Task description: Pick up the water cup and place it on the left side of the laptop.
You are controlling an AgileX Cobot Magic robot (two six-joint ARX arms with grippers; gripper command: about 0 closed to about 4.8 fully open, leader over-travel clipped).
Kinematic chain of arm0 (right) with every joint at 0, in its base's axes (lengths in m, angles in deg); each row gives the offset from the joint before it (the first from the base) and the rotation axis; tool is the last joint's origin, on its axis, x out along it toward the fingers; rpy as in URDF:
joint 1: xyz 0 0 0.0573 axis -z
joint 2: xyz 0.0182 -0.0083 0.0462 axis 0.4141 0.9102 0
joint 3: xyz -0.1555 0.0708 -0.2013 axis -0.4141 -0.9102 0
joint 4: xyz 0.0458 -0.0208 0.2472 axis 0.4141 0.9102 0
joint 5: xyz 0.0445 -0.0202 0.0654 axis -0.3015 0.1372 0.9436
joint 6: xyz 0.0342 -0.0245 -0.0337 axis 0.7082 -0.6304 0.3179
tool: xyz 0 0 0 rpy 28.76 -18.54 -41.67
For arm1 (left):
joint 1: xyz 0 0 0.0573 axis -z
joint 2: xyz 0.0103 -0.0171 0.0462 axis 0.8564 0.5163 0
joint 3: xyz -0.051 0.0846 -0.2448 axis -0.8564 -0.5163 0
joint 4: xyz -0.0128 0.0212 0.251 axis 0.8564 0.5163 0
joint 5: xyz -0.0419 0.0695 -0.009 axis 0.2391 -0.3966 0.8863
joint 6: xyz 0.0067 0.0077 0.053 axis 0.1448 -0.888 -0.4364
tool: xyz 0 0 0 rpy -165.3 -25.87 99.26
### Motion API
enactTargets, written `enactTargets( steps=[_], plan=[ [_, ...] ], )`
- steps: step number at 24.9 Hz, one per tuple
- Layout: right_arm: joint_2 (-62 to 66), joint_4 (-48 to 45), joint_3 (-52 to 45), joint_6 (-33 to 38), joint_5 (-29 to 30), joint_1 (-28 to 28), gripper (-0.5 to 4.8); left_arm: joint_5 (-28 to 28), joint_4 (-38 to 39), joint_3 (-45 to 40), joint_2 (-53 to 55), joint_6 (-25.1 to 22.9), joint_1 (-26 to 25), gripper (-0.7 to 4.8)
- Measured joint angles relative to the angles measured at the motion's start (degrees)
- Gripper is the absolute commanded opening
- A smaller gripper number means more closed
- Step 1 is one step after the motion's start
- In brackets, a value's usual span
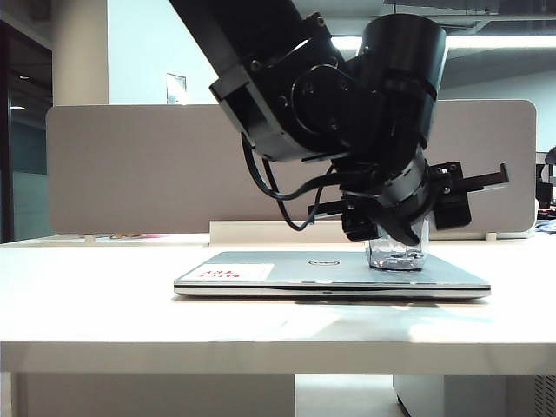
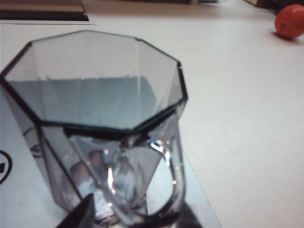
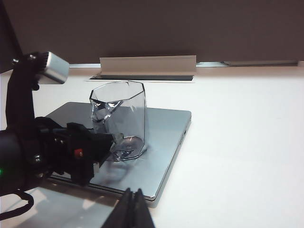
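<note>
The water cup (image 1: 398, 254), a clear grey-tinted faceted mug, stands upright on the right part of the closed silver laptop's lid (image 1: 287, 269). My left gripper (image 1: 395, 230) reaches nearly level at it from the side, open, with the jaws spread at the cup's sides. Seen from the left wrist, the cup (image 2: 95, 95) fills the picture, handle towards the camera, and two dark fingertips show by its base and handle. The right wrist view shows the cup (image 3: 121, 118) on the laptop (image 3: 164, 137) with the left gripper (image 3: 102, 142) against it. My right gripper (image 3: 133, 209) hangs shut near the laptop's corner, away from the cup.
A grey partition (image 1: 130, 165) runs along the back of the white table, with a low white cable cover (image 3: 147, 64) in front of it. An orange fruit (image 2: 289, 21) lies on the table some way beyond the cup. White tabletop (image 1: 87, 278) lies left of the laptop.
</note>
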Motion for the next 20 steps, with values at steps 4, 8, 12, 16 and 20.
enactTargets(
  steps=[4,8,12,16,20],
  plan=[
    [0.0,0.07,0.0,0.0,1.05,0.0,-0.01,-0.5,-0.04,0.0,0.0,0.02,-0.04,1.48],
    [0.0,0.13,0.0,0.0,1.07,0.0,-0.01,-2.32,0.13,0.0,0.0,-0.04,-0.61,1.48],
    [0.0,0.15,0.0,0.04,1.09,-0.02,-0.01,-3.15,1.6,-0.02,0.0,-0.59,-1.51,1.48],
    [0.0,0.13,0.0,0.04,1.07,-0.04,-0.01,-3.82,4.02,-0.02,-0.04,-1.27,-2.58,1.48],
    [-0.02,0.15,0.0,0.04,1.09,-0.04,-0.01,-4.94,5.16,-0.02,-0.02,-1.49,-3.23,1.48]
  ],
)
